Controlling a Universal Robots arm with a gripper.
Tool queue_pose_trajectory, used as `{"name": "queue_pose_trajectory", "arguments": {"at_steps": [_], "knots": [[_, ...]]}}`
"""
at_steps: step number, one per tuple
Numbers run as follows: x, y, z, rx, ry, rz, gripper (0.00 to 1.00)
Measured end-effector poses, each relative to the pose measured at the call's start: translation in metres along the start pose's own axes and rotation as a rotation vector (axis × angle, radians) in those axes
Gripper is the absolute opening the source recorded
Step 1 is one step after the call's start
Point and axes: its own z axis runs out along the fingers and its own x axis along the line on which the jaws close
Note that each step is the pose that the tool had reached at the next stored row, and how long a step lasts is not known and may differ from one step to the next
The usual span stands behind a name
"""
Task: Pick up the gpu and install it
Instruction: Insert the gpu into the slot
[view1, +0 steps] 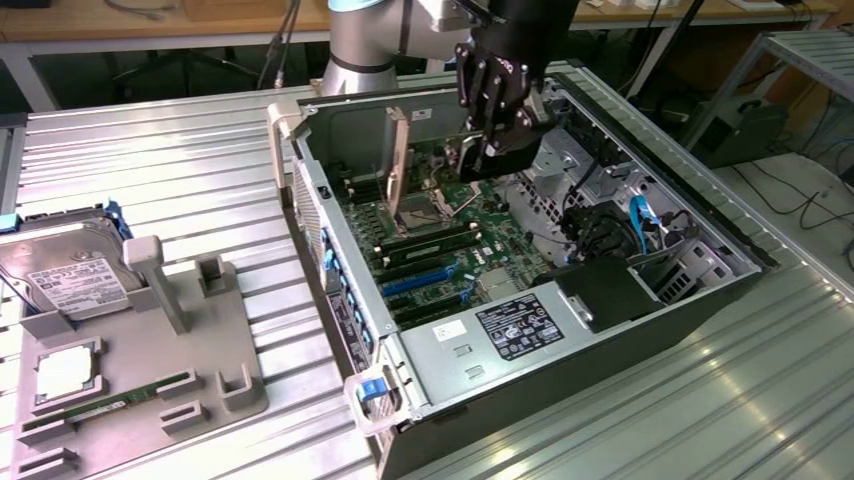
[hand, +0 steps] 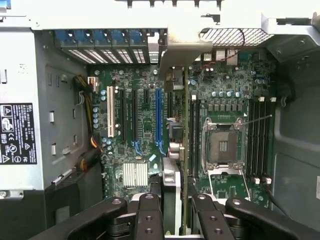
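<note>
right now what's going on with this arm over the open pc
The robot arm's gripper is shut on the gpu, holding it edge-on above the motherboard inside the open computer case. The card looks clear of the slots, not yet seated. On the exterior view's left, a hard drive and a memory stick lie on a grey holder tray.

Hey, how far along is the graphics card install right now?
Done: the gpu is picked up, not on the grey holder tray. In hand: the gripper is closed on it, holding it edge-on over the motherboard inside the open computer case. Left: seating it. The card looks to be above the board beside the blue slot, but I cannot tell if its edge has reached any slot.
</note>
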Motion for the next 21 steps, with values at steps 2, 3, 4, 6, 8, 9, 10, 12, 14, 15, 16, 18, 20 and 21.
{"name": "queue_pose_trajectory", "arguments": {"at_steps": [2,3,4,6,8,9,10,12,14,15,16,18,20,21], "knots": [[0.0,0.0001,0.0037,-0.0001,0.0001,0.0,0.28],[0.0,0.0002,0.0054,0.0,0.0001,0.0,0.28],[0.0,0.0003,0.0073,0.0,0.0,0.0,0.28],[0.0,0.0016,0.0098,0.0,0.0,0.0,0.28],[0.0,0.0051,0.0109,0.0,0.0,0.0,0.28],[0.0,0.0078,0.0117,0.0,0.0,0.0,0.28],[0.0,0.0095,0.0126,0.0001,0.0,0.0,0.28],[0.0,0.0119,0.0146,0.0,0.0001,0.0,0.28],[0.0,0.0134,0.0171,0.0,0.0,0.0,0.28],[0.0,0.0138,0.0186,0.0,0.0,0.0,0.28],[0.0,0.0138,0.0197,-0.0001,0.0001,0.0,0.28],[0.003,0.0138,0.0201,0.0,0.0,0.0,0.28],[0.004,0.0144,0.0217,0.0001,-0.0002,0.0,0.28],[0.004,0.0155,0.0229,0.0,0.0,0.0,0.28]]}}
